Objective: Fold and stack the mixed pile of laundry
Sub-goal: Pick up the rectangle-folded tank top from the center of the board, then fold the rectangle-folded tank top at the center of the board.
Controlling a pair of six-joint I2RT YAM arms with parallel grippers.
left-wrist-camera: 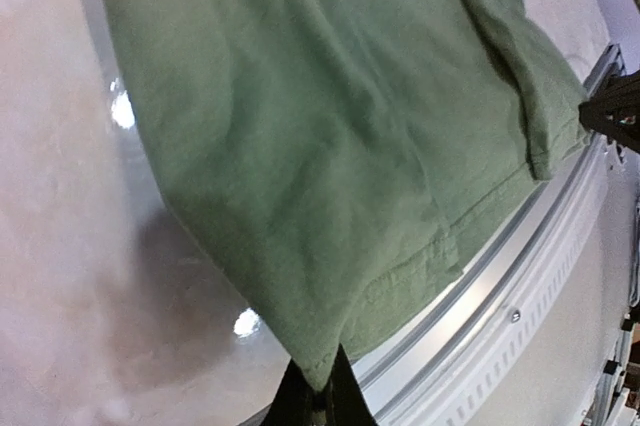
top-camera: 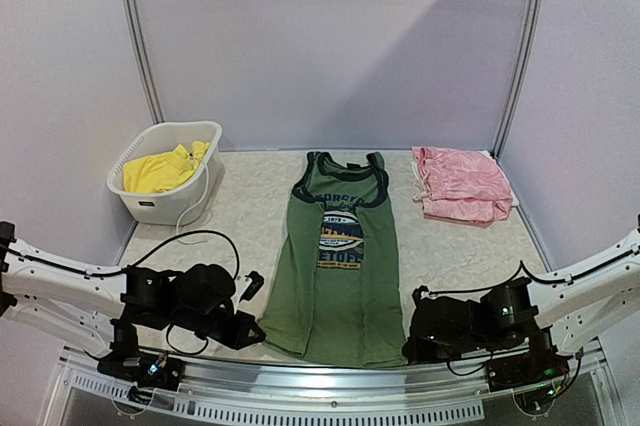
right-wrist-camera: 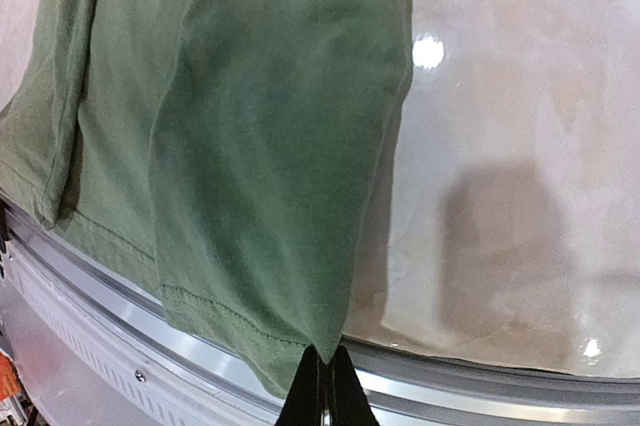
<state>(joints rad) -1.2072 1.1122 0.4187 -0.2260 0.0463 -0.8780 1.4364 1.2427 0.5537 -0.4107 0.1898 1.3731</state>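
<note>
Worktop [top-camera: 250, 196]: pale, marbled.
Olive-green tank top [top-camera: 335, 286]: flat, hem running from left end effector [left-wrist-camera: 320, 398] to right end effector [right-wrist-camera: 322, 386], neckline away from both.
Basket [top-camera: 150, 208]: far beyond left end effector, holds yellow shorts [top-camera: 160, 171].
Pink garment [top-camera: 462, 184]: far beyond right end effector.
Left end effector: clamped on tank top hem corner.
Right end effector: clamped on opposite hem corner.

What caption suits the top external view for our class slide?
Left gripper and right gripper pinch near hem corners of the olive-green tank top; pink garment folded, yellow shorts in basket.
</note>
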